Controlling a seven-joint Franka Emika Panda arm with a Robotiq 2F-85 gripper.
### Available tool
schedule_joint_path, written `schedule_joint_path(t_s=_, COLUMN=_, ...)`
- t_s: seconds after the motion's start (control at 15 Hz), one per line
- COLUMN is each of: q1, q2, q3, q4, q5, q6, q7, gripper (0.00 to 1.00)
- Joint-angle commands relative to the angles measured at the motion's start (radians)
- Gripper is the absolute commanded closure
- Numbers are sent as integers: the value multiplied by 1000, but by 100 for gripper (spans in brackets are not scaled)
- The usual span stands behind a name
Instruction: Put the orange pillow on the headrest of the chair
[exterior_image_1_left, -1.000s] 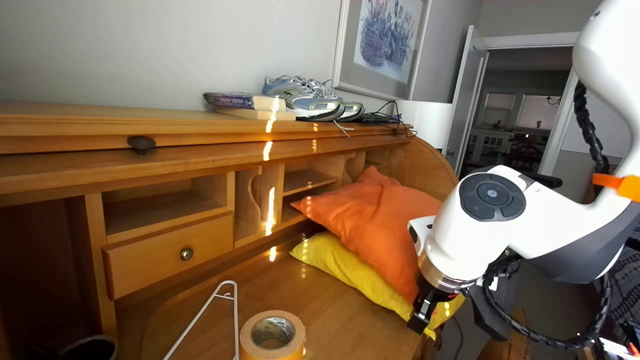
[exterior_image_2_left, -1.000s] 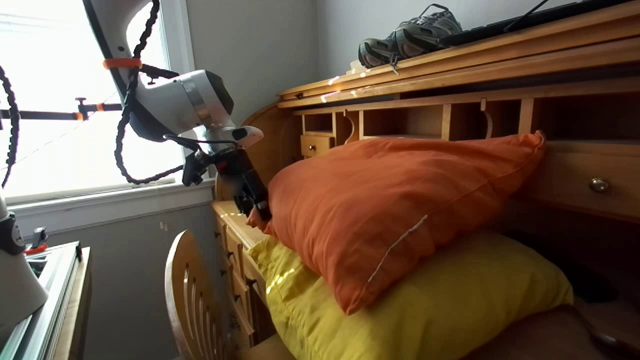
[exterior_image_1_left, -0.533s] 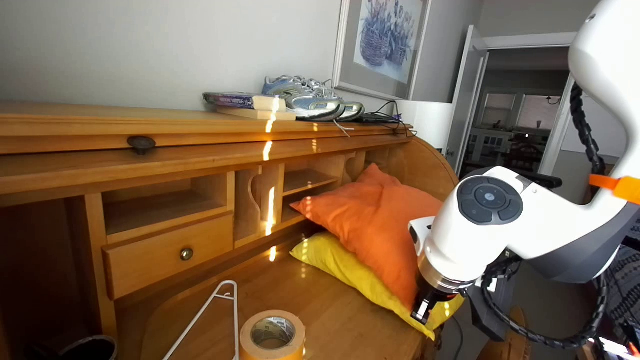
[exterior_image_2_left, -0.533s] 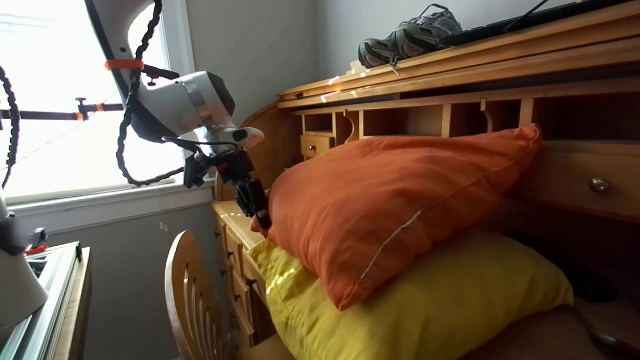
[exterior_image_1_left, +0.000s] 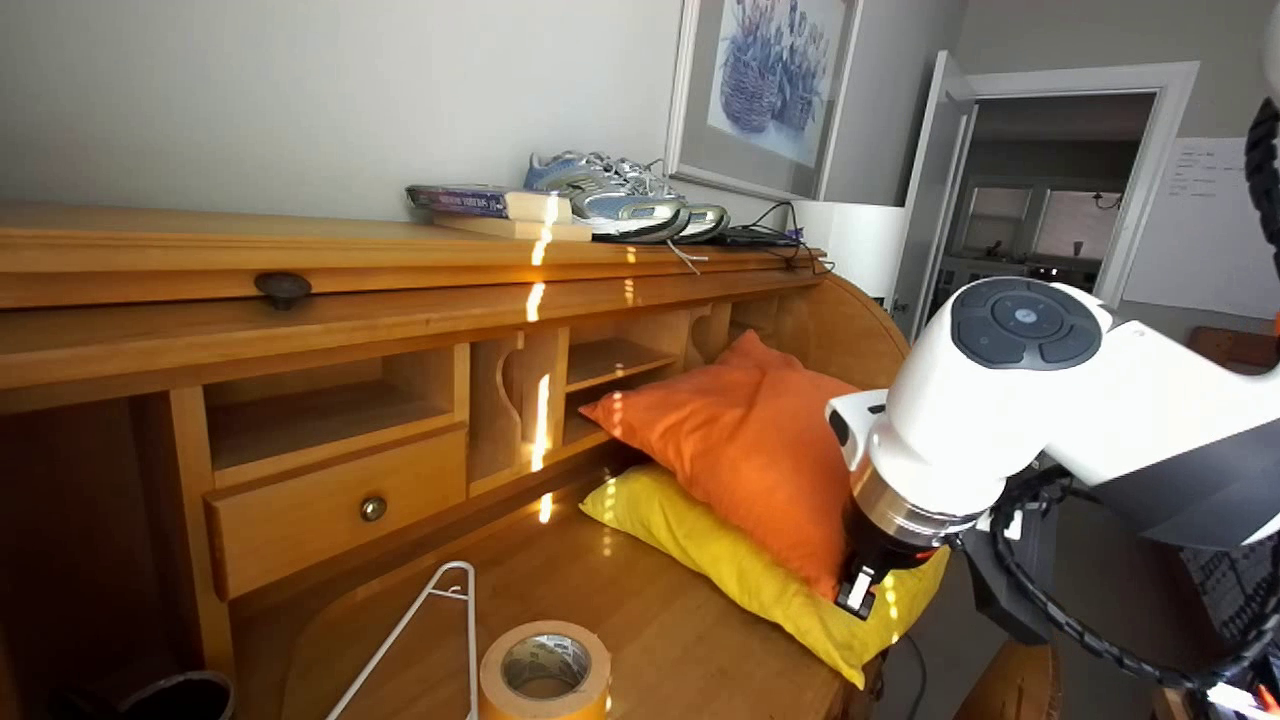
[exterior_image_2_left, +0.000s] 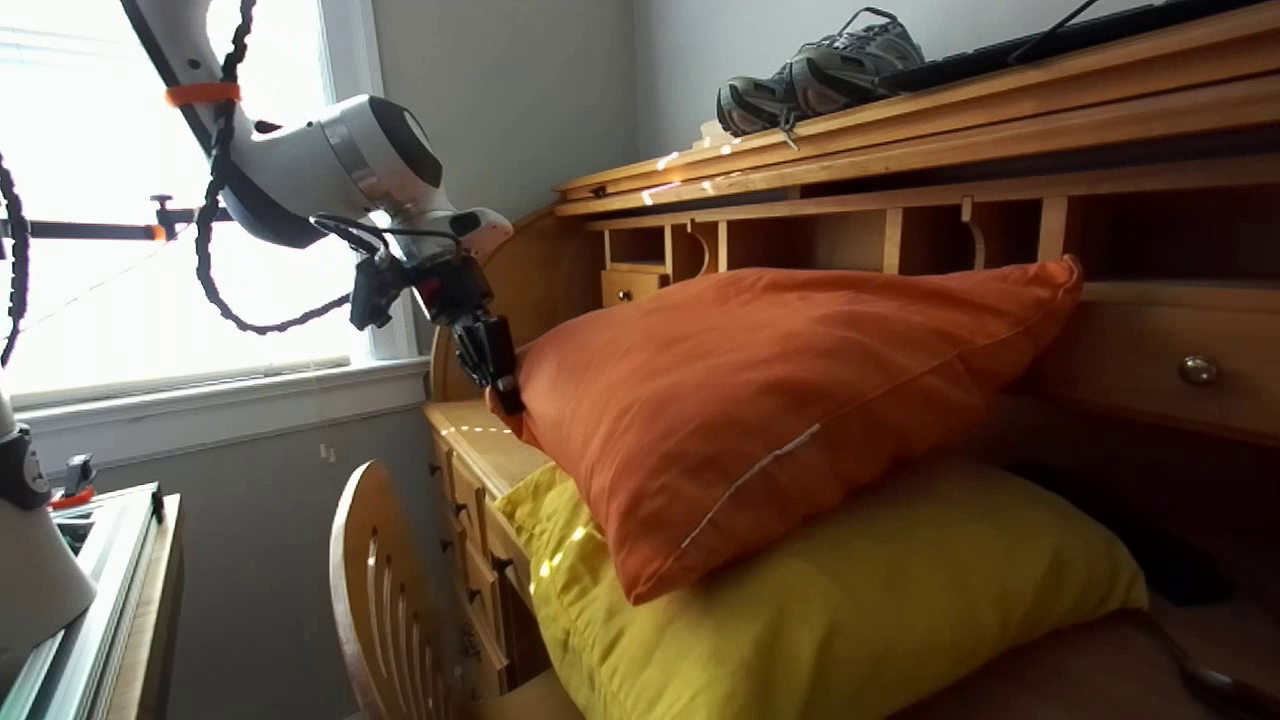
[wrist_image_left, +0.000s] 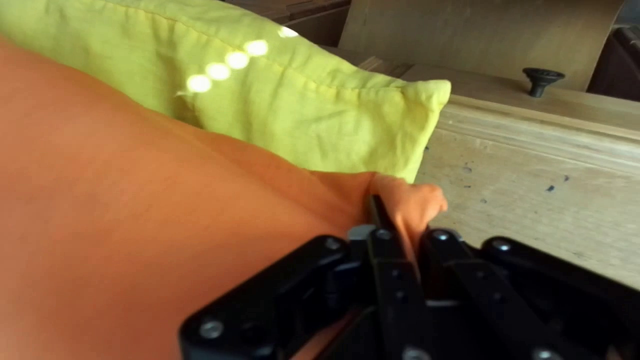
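The plump orange pillow (exterior_image_1_left: 740, 430) lies tilted on top of the yellow pillow in both exterior views. My gripper (exterior_image_2_left: 508, 392) is shut on its near-left corner; in the wrist view a bunched tip of orange cloth (wrist_image_left: 417, 202) sticks out between the fingers. That pinched corner is raised slightly above the yellow fabric, while the bulk of the pillow still rests there. The chair's headrest, the rounded top of a slatted wooden back (exterior_image_2_left: 366, 475), stands lower left of the gripper in an exterior view.
The yellow pillow (exterior_image_2_left: 850, 620) lies on the wooden desk (exterior_image_1_left: 680, 640), its corner over the front edge. A tape roll (exterior_image_1_left: 545, 670) and a white hanger (exterior_image_1_left: 460, 570) sit on the desktop. Cubbyholes (exterior_image_2_left: 810, 240) rise behind the pillows. Shoes (exterior_image_2_left: 820, 75) stand on top.
The gripper has shut on the orange corner and moved up a little. The orange pillow has shifted a little with it.
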Motion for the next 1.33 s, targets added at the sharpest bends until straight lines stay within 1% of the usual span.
schedule_joint_path(t_s=0.0, q1=61, q2=-178, q3=25, q4=-53, q5=150, q6=-131, q7=-168, gripper=98)
schedule_joint_path(t_s=0.07, q1=68, q2=-213, q3=33, q4=-42, q5=162, q6=-182, q7=-195, gripper=98)
schedule_joint_path(t_s=0.13, q1=69, q2=-248, q3=46, q4=-26, q5=145, q6=-245, q7=-197, gripper=98)
schedule_joint_path(t_s=0.27, q1=67, q2=-304, q3=66, q4=3, q5=100, q6=-335, q7=-204, gripper=98)
schedule_joint_path(t_s=0.4, q1=65, q2=-357, q3=82, q4=33, q5=67, q6=-397, q7=-218, gripper=98)
schedule_joint_path(t_s=0.6, q1=69, q2=-413, q3=94, q4=85, q5=24, q6=-457, q7=-235, gripper=98)
schedule_joint_path(t_s=0.8, q1=71, q2=-412, q3=85, q4=130, q5=17, q6=-484, q7=-267, gripper=98)
schedule_joint_path(t_s=0.93, q1=70, q2=-418, q3=91, q4=145, q5=1, q6=-498, q7=-267, gripper=98)
schedule_joint_path(t_s=1.07, q1=69, q2=-432, q3=104, q4=157, q5=-44, q6=-516, q7=-247, gripper=98)
schedule_joint_path(t_s=1.27, q1=76, q2=-455, q3=128, q4=180, q5=-120, q6=-573, q7=-215, gripper=98)
